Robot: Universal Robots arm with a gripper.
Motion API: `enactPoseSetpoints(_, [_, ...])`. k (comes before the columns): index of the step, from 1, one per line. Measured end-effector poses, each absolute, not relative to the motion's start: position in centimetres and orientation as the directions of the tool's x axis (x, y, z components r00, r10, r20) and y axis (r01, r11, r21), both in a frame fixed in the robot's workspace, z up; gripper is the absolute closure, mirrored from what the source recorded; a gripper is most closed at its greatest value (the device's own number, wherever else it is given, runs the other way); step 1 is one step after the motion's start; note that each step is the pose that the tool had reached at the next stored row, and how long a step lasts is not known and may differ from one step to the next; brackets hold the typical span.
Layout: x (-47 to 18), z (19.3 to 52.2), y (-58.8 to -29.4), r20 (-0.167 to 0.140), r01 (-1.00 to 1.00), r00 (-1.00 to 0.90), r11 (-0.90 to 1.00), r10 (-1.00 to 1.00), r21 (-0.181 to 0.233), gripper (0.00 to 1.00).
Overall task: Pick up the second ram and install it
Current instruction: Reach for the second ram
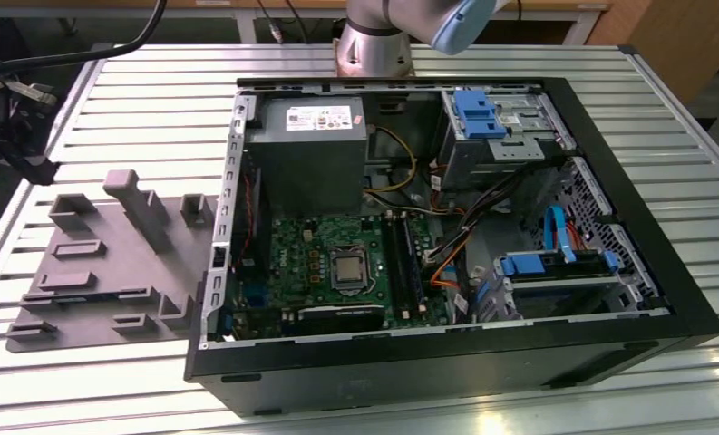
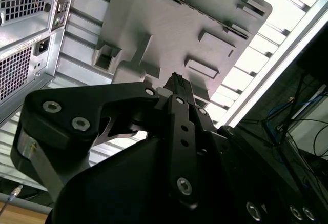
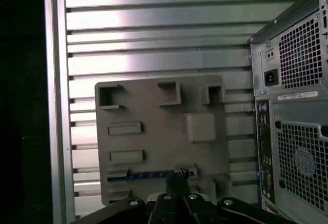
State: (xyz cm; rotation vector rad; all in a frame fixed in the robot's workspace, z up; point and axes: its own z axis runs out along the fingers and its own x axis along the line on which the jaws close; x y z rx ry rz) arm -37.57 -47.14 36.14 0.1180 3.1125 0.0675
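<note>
The slatted metal counter (image 1: 130, 100) carries everything here. On it lies the open black computer case (image 1: 456, 372), its side off. Inside are the grey power-supply box (image 1: 305, 145) and, next to that, the green motherboard (image 1: 298, 254) with its long black slots (image 1: 402, 263). Just beside the case, toward the exterior view's left, sits a flat grey holder tray (image 1: 93, 272) with raised blocks and pockets moulded into it.

I hang over that tray (image 3: 164, 126). In both wrist views it spreads out past my end effector, with the perforated rear wall of the case (image 3: 302, 147) alongside it.

In the first wrist view the fingertips of my end effector (image 3: 177, 179) seem drawn together into one dark mass, with nothing caught between them. The second wrist view shows the end effector (image 2: 177, 80) as a broad black body with jointed fingers, their closed tips over the tray.

The second ram (image 3: 146, 174) stands on its long edge, held at its ends by raised slotted holders of the tray, close to one of the tray's edges. It shows as a thin dark-blue stick. In the first wrist view my fingertips cross its line near one end, but they are well above it and do not touch it.
</note>
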Motion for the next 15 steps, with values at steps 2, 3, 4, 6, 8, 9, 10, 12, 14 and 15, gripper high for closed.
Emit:
enactPoseSetpoints(2, [-37.66,36.12,-47.2,-0.024,0.075,-0.997,0.996,0.076,0.044,0.89])
enactPoseSetpoints(3, [-37.7,36.11,-47.23,-0.024,0.075,-0.997,0.996,0.076,0.044,0.89])
enactPoseSetpoints(4, [-37.75,36.1,-47.26,-0.024,0.075,-0.997,0.996,0.076,0.044,0.89])
enactPoseSetpoints(6, [-37.84,36.07,-47.33,-0.024,0.075,-0.997,0.996,0.076,0.044,0.89])
enactPoseSetpoints(8, [-37.94,36.05,-47.39,-0.024,0.075,-0.997,0.996,0.076,0.044,0.89])
enactPoseSetpoints(9, [-37.98,36.04,-47.42,-0.024,0.075,-0.997,0.996,0.076,0.044,0.89])
enactPoseSetpoints(10, [-38.03,36.03,-47.46,-0.024,0.075,-0.997,0.996,0.076,0.044,0.89])
enactPoseSetpoints(12, [-38.12,36.01,-47.52,-0.024,0.075,-0.997,0.996,0.076,0.044,0.89])
enactPoseSetpoints(14, [-38.21,35.98,-47.58,-0.024,0.075,-0.997,0.996,0.076,0.044,0.89])
enactPoseSetpoints(15, [-38.25,35.97,-47.62,-0.024,0.075,-0.997,0.996,0.076,0.044,0.89])
